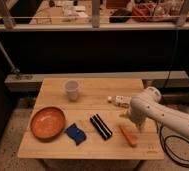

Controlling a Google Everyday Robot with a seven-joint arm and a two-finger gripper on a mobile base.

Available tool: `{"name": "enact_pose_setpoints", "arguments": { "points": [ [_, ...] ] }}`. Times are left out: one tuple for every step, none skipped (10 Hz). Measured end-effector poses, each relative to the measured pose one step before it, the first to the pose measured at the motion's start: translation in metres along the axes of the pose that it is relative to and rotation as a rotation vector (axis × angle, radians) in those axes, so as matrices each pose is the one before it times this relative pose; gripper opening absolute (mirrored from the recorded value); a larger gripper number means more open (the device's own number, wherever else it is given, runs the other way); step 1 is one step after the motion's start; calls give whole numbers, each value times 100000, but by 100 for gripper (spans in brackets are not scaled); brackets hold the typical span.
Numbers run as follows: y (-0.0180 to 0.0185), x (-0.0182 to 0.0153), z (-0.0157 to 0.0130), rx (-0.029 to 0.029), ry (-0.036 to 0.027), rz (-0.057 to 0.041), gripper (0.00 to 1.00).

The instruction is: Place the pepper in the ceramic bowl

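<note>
Orange pepper (128, 135) lies on the wooden tabletop (102, 89), near its front right corner. Tapered, carrot-like. Long axis runs diagonally, far end toward the table's middle, near end toward the front right edge.

Hand (137, 128) hangs off the white arm (147, 106), pointing down, just beside the pepper's far half on its right side and slightly behind it. Nothing is held; the fingers stand spread wide. Contact with the pepper: cannot tell, looks just apart.

Ceramic bowl (36, 131) sits well apart at the front left, nothing in it. Between pepper and bowl lie a black-and-white striped bar (101, 126) and a blue cloth piece (76, 133). Translucent cup (71, 90) at the back left, clear of the route.

Judgement: the approach is nearly made. What matters next is a short shift down and leftward onto the pepper, fingers closing across its narrow width, square to the diagonal, then a carry leftward over the bar and cloth.
</note>
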Motion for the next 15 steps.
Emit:
{"name": "enact_pose_setpoints", "arguments": {
  "points": [
    [19, -76, 112, -89, -217, -1242, 80],
    [39, -95, 173, -120, -356, -1602, 80],
    [69, -201, 253, -106, -582, -2569, 80],
    [44, -114, 145, -6, -359, -1318, 80],
    [81, -164, 236, -197, -674, -1009, 80],
    [128, -112, 271, -263, -520, -762, 80],
    [122, -50, 267, -139, -488, -998, 80],
    [258, -127, 527, -275, -762, -1138, 80],
    [157, -75, 438, -134, -614, -1093, 80],
    [103, -80, 344, -173, -513, -1157, 80],
    [130, -68, 240, -110, -448, -2008, 80],
    [175, -11, 227, -84, -364, -164, 80],
    [66, -131, 159, -93, -284, -59, 80],
    [-18, -142, 75, 24, -225, -783, 80],
    [143, -174, 196, -29, -312, -903, 80]
  ]
}}
